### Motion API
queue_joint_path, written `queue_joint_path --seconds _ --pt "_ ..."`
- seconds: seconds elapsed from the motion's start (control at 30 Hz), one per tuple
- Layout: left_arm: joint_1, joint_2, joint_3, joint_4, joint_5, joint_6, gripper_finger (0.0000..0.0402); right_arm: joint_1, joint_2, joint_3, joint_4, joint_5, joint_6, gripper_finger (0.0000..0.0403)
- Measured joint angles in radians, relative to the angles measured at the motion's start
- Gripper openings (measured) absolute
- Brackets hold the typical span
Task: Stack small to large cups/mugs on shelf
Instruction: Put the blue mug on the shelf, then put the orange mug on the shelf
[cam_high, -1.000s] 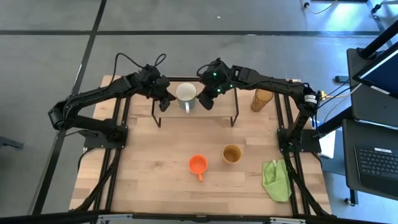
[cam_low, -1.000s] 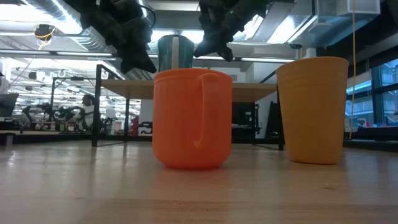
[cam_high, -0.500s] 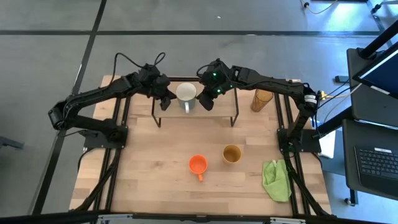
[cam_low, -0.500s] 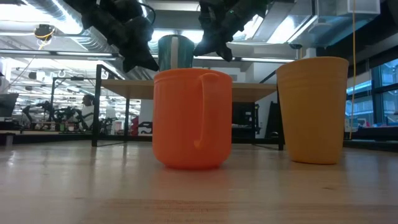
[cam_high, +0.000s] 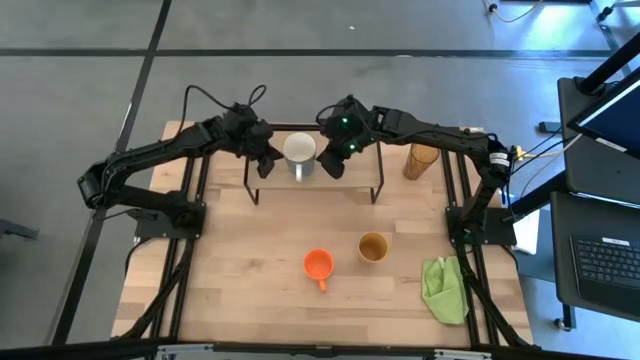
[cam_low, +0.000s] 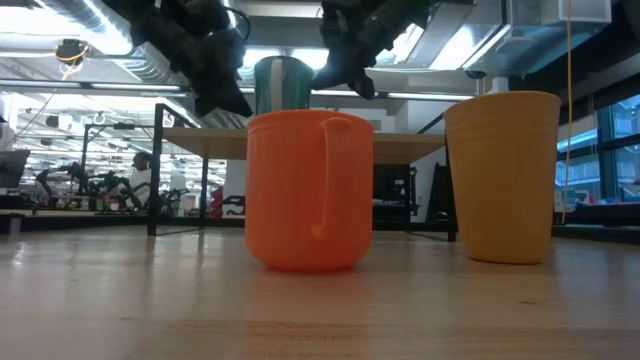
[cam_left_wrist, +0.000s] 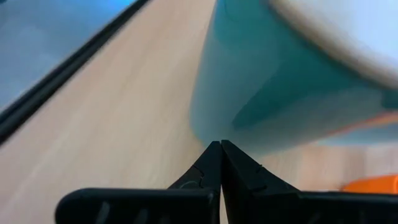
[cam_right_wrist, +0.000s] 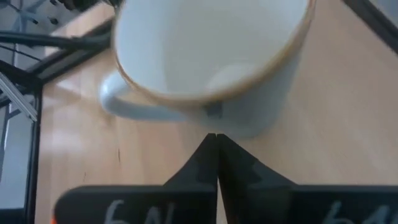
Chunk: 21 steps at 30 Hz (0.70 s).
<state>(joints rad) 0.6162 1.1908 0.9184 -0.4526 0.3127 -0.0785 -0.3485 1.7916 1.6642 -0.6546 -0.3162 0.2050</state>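
White mug (cam_high: 299, 153) upright on the shelf (cam_high: 350, 139), a light-wood board on thin black wire legs at the table's (cam_high: 250, 260) far edge. Glossy white inside with a tan rim, pale blue-grey outside in the wrist views, handle toward the table's near side, nothing in it.

Left gripper (cam_high: 266, 163) just beside the mug on its left, right gripper (cam_high: 332, 163) just beside it on its right; neither touching it as far as visible from above. Fingers pressed together in both wrist views, dark tips meeting in a point: left fingers (cam_left_wrist: 214, 163) aimed at the mug's smooth rounded wall low down, right fingers (cam_right_wrist: 214, 149) aimed at the wall just under the rim.

Only from the right wrist: down into the mug, bare white bottom, curved handle sticking out to one side. Only from the left wrist: an orange patch past the mug's wall, too blurred to identify.

Small orange mug (cam_high: 318, 265) on the open tabletop, matte, handle toward the near edge, empty. Tan handleless cup (cam_high: 373, 246) near it to the right, also empty, faint rings below the rim in the low view (cam_low: 503, 177). In that view the orange mug (cam_low: 310, 190) large in front, hiding only the bottom of the shelf mug.

Amber translucent tumbler (cam_high: 421, 160) tall and slim on the table, right of the shelf. Crumpled green cloth (cam_high: 446, 288) near the right front corner.
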Motion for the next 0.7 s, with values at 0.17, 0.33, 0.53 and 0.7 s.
queue_joint_path --seconds 0.17,0.33,0.53,0.7 --pt "0.0 -0.004 0.0 -0.04 -0.015 0.027 0.0 0.003 0.0 0.0 -0.035 0.002 -0.005 0.0025" --pt "0.003 -0.047 0.0 -0.101 -0.023 0.028 0.0 0.035 -0.002 0.0 -0.066 0.001 -0.003 0.0041" --pt "-0.077 -0.18 0.0 -0.218 -0.075 -0.037 0.0 0.145 -0.032 0.0 -0.134 -0.001 -0.097 0.0054" --pt "-0.267 -0.312 -0.06 -0.182 -0.171 -0.261 0.0 0.214 -0.062 0.0 -0.136 -0.001 -0.14 0.0055"
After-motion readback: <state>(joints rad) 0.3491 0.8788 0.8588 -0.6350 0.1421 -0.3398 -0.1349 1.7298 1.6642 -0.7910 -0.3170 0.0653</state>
